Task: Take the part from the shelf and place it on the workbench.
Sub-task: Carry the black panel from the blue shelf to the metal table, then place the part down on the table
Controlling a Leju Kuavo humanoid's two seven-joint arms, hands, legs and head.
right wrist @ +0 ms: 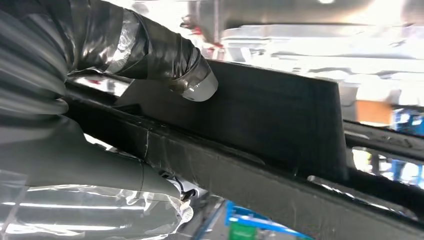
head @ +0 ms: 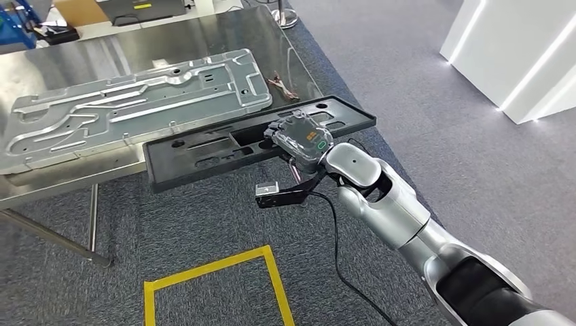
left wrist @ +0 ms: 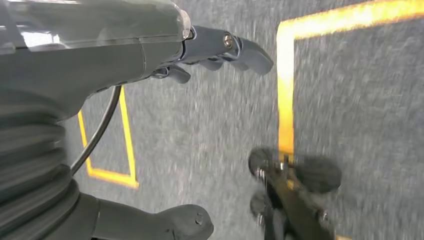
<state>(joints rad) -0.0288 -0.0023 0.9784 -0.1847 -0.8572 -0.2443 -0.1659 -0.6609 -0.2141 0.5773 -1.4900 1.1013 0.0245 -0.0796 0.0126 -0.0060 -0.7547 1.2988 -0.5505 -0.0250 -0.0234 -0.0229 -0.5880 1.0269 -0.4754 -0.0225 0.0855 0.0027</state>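
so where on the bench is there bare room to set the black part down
Bare steel lies along the bench's far side, beyond the metal panel, and in a near-left strip below it. The middle is crowded by the panel. The black part, held by the right hand, overhangs the near edge beside small wires.

Matt black plastic part (head: 204,146), shiny steel workbench (head: 170,41), rough grey carpet (head: 475,170).

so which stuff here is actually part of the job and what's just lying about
Job:
- black part, gripped by the right hand
- steel workbench

Lying about:
- silver stamped panel on the workbench
- small reddish clip on the workbench
- yellow floor tape
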